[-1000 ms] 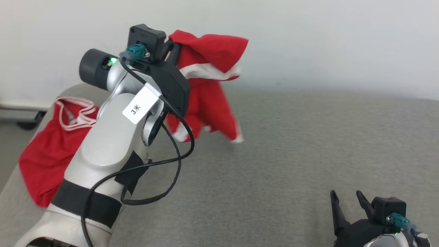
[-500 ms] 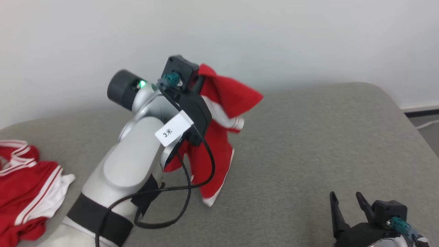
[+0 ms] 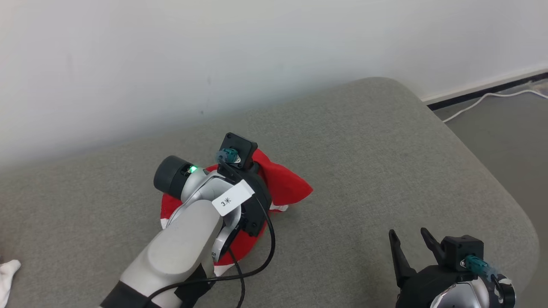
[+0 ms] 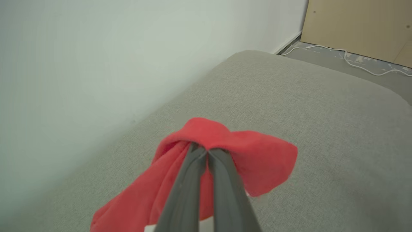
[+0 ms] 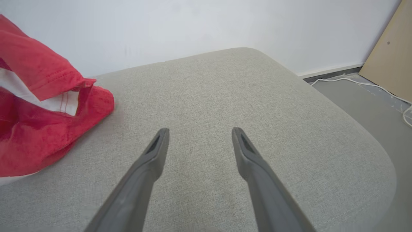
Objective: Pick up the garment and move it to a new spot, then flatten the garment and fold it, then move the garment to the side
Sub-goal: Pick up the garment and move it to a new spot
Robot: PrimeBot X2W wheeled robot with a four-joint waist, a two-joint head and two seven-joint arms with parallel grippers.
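1. Big change first: a second ago the garment (image 3: 287, 187) was dangling in mid-air off my left gripper (image 4: 206, 151), well above the grey cushion (image 3: 385, 149). I've since brought the arm down, and now the red cloth sits in a heap on the cushion, on the side near the wall (image 3: 257, 51).
2. That left gripper is still clamped on it. In the left wrist view the two fingers are pressed together, with a fold of red wrapped over the tips. So it's set down but not let go.
3. Heads up, my head turned as well, so the whole view has swung right. The other red pile sliding off to the left was the camera moving, not the pile. The cushion's rounded corner and a white cable (image 3: 483, 100) on the floor have come into frame.
4. My right gripper (image 3: 407, 233) hasn't done a thing. The fingers are spread wide with nothing between them, over bare cushion and well apart from the garment, same as a second ago.
5. What it means, as far as I can judge: the "move it to a new spot" part is basically done and only needs the release. After that comes flattening, and that's going to be the real work, because it has landed as a crumpled lump with white trim poking out, not spread at all. There's plenty of open cushion to the right to spread it on, and the right gripper is free to help. My one worry is the cloth hanging on the fingers when I open up.
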